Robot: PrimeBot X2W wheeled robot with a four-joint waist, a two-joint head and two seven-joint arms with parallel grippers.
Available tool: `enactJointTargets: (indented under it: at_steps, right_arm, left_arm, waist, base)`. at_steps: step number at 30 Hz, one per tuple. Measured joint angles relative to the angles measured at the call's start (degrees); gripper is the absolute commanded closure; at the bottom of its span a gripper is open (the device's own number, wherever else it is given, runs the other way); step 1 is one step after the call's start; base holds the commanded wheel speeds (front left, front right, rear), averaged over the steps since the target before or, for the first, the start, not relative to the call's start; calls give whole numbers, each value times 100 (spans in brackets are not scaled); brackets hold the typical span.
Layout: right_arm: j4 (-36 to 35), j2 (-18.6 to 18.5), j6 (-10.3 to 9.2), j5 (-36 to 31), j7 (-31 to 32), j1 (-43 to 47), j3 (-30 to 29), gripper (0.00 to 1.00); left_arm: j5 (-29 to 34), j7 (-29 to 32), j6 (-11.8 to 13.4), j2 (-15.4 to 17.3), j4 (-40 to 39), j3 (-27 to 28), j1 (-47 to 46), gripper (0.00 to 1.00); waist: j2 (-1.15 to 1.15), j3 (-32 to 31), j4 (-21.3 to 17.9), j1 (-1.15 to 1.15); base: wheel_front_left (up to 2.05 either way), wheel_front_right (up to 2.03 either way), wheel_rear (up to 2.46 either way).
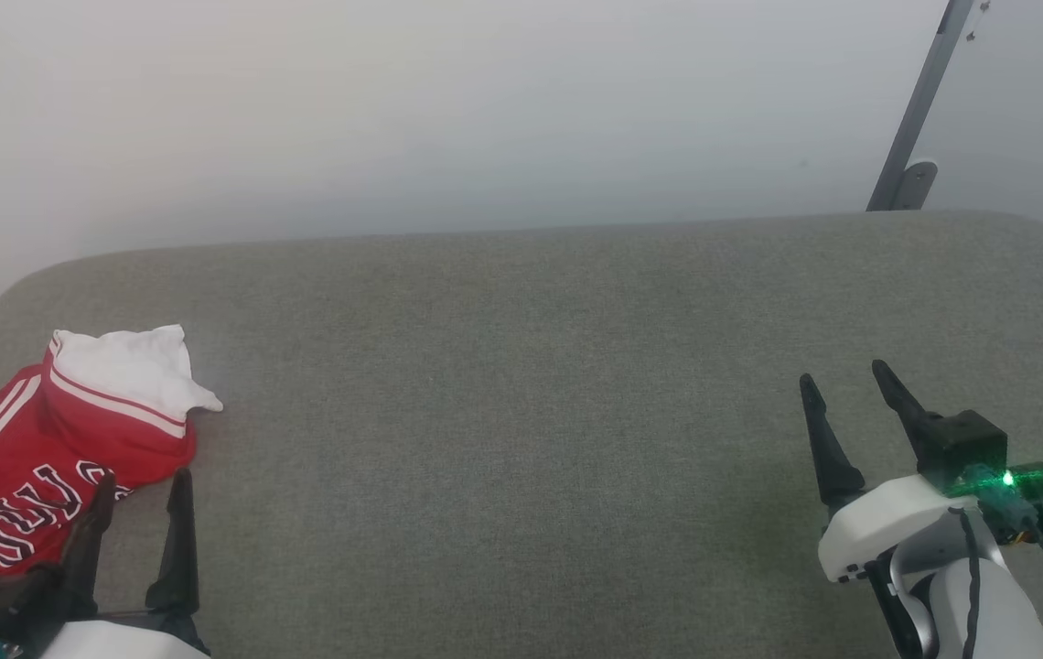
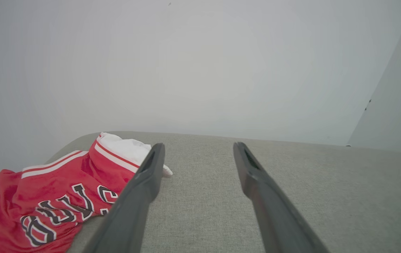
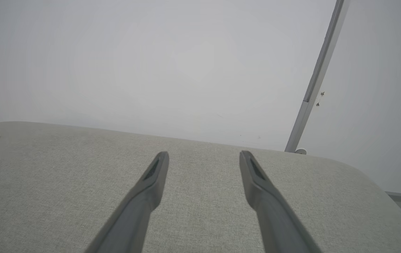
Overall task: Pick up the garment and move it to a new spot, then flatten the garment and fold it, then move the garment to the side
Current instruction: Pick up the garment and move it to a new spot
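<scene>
- Red garment (image 1: 46, 439) lies bunched just left of the left gripper (image 1: 144, 478), whose jaws stand apart and empty.
- The right gripper (image 1: 843, 373), jaws likewise apart, sits well apart from it.

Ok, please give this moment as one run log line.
phase: before pickup | shirt: crumpled, left end of surface | left gripper: open, near shirt | right gripper: open, empty

A grey fabric-covered table (image 1: 540, 384) with rounded corners. On it, the crumpled red garment (image 1: 46, 448) lies at its left end.
</scene>
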Motion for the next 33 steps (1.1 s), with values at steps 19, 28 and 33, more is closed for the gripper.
enactJointTargets:
  at_steps: [19, 28, 33]
  right_arm:
    - [-22, -12, 0, 18, 0, 7, 66, 0]
    - [2, -71, 0, 124, 12, -4, 354, 0]
    - [37, -88, 0, 180, 15, -71, 564, 0]
  left_arm:
    - [-118, 1, -13, 41, 112, 123, 0, 0]
    - [-241, 121, 157, 135, 121, 289, -15, 0]
    - [-266, 201, 240, 191, 34, 364, 20, 0]
  waist:
    - [0, -18, 144, 0]
    - [0, -71, 552, 0]
    - [0, -132, 877, 0]
  base:
    - [0, 0, 0]
    - [0, 0, 0]
    - [0, 0, 0]
